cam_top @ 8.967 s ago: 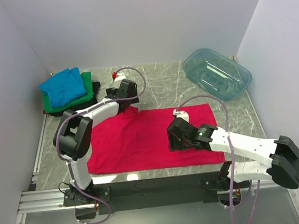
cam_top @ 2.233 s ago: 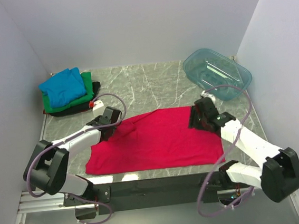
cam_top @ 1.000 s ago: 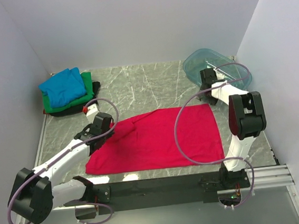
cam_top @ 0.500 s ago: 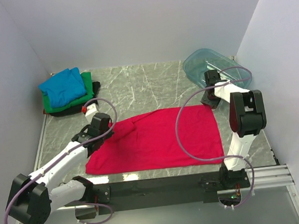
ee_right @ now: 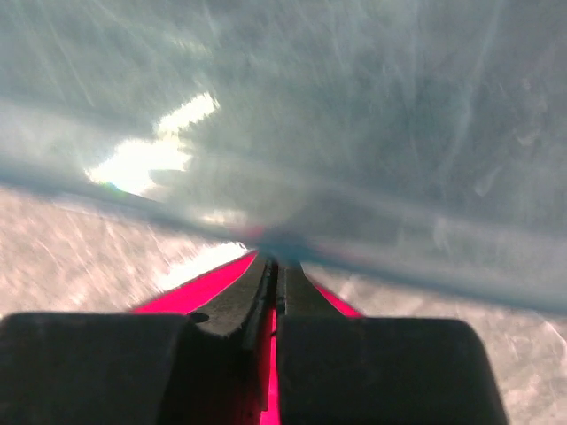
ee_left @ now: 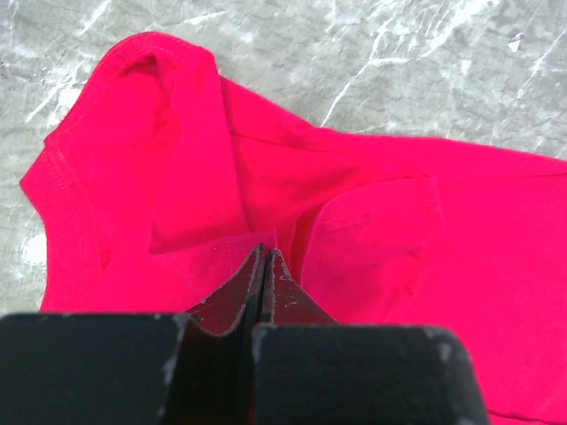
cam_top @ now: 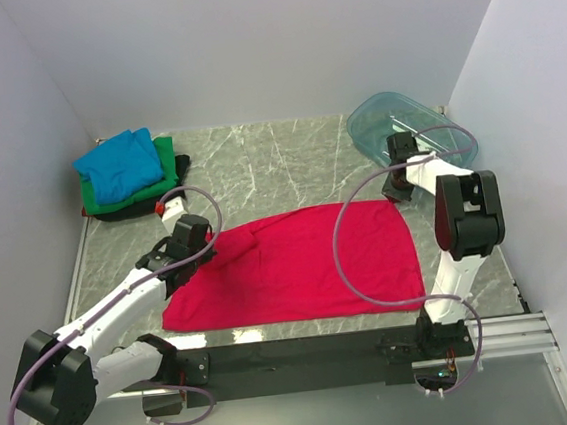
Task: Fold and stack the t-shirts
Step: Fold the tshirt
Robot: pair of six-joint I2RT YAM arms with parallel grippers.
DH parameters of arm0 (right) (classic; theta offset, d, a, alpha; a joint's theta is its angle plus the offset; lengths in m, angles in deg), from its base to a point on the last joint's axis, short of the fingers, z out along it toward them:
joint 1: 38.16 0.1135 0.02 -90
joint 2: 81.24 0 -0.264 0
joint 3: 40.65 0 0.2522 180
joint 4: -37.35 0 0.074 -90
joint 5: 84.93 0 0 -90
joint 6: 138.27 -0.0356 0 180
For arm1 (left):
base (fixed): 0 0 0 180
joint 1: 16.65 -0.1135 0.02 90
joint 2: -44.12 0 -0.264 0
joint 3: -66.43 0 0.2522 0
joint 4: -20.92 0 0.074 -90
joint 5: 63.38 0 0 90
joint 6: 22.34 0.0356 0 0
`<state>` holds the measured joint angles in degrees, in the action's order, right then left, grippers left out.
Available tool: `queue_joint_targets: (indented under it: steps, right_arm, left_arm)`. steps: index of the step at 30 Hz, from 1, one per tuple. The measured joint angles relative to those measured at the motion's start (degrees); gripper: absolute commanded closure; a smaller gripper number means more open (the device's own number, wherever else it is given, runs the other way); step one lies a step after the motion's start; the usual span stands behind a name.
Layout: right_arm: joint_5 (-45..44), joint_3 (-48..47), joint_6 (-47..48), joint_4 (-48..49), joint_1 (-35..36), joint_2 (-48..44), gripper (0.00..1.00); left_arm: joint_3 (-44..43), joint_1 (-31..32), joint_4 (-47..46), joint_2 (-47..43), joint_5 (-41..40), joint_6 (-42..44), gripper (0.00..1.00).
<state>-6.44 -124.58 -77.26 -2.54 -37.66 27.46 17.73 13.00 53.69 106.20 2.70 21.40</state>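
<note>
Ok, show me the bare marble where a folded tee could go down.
Free patch: the back middle of the table, between the folded stack and the teal tub, behind the red t-shirt. A thin strip runs along its near edge. Crowded: front left under the left arm, right side by the right arm.

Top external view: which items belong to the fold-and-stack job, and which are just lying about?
Part of the job:
red-pink t-shirt, spread out in the middle, pinched by the left end effector and the right end effector
blue t-shirt, green t-shirt and black t-shirt, piled far left

Just lying about:
clear teal plastic tub, far right
</note>
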Motion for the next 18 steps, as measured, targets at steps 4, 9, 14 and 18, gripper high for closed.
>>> queue_joint_targets:
  steps: [4, 9, 14, 18]
  right_arm:
    - [0.4, 6.3, 0.9, 0.7, 0.0, -5.1, 1.00]
    - [0.5, 13.3, 2.1, -0.4, 0.0, -13.5, 1.00]
    - [0.0, 17.4, 3.1, -1.2, 0.4, -20.5, 1.00]
    - [-0.5, 19.5, 3.4, -2.8, 0.4, -25.4, 1.00]
  left_arm:
    - [0.0, 0.0, 1.6, -0.5, -0.8, -1.1, 0.99]
    - [0.0, 0.0, 3.5, -4.1, -3.2, -3.1, 0.99]
    - [0.1, -0.3, 5.6, -5.5, -6.1, -5.5, 0.99]
    - [1.0, -0.9, 7.2, -7.0, -8.4, -7.4, 0.99]
